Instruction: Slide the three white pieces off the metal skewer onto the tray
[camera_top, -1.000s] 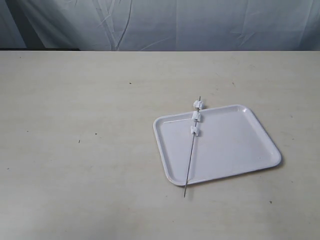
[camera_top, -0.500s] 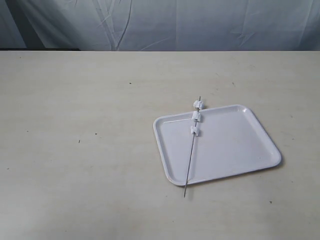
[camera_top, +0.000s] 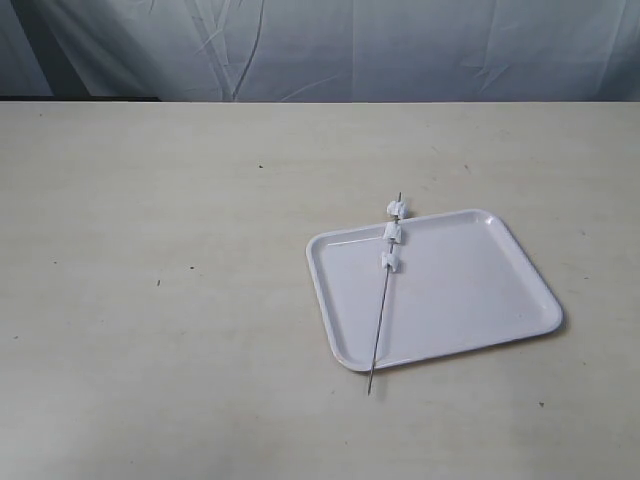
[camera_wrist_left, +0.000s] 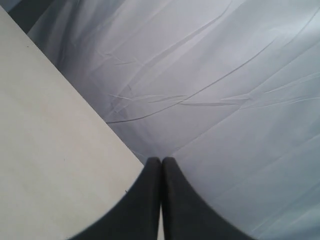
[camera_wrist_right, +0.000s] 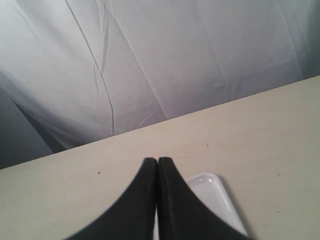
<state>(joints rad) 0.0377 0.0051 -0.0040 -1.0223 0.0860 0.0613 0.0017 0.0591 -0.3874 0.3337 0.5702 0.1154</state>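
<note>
A thin metal skewer (camera_top: 381, 312) lies across the left part of the white tray (camera_top: 470, 290), its far tip past the tray's back rim and its near tip on the table. Three white pieces sit threaded on its far end: one (camera_top: 397, 208) just outside the rim, one (camera_top: 395, 232) at the rim, one (camera_top: 390, 262) over the tray. Neither arm shows in the exterior view. My left gripper (camera_wrist_left: 161, 161) is shut on nothing, held high and pointing toward the backdrop. My right gripper (camera_wrist_right: 158, 161) is shut and empty, with a corner of the tray (camera_wrist_right: 215, 192) beside it.
The beige table (camera_top: 180, 280) stretches wide around the tray, with a few dark specks. A wrinkled pale cloth backdrop (camera_top: 320, 50) hangs behind the table's far edge.
</note>
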